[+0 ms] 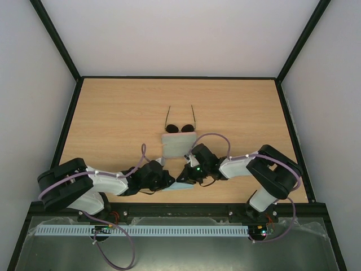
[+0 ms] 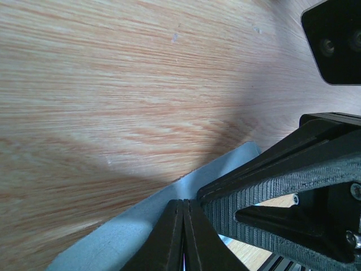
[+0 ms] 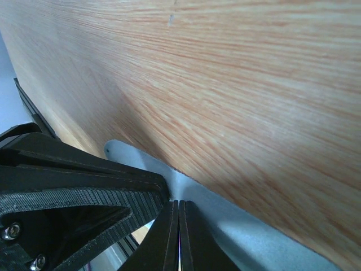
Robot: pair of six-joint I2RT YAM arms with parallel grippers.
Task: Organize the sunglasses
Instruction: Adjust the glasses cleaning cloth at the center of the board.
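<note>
Sunglasses (image 1: 180,128), 12 o'clock of case (image 1: 179,144): I judge them light, thin-wired, fragile | take at bridge, off lenses | left jaws, right jaws closed at cloth (image 2: 141,217); pinch unclear.

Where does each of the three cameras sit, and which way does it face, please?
Top external: above and behind the bases, looking down on the wooden table, the round dark-lensed wire sunglasses and the pale grey rounded-rectangle case; left arm and right arm show.
Left wrist: low over the table, facing along the shut left gripper; the other arm's fingers show.
Right wrist: likewise low, along the shut right gripper.
Shared: both wrist views show the light blue square cloth at the fingertips.
</note>
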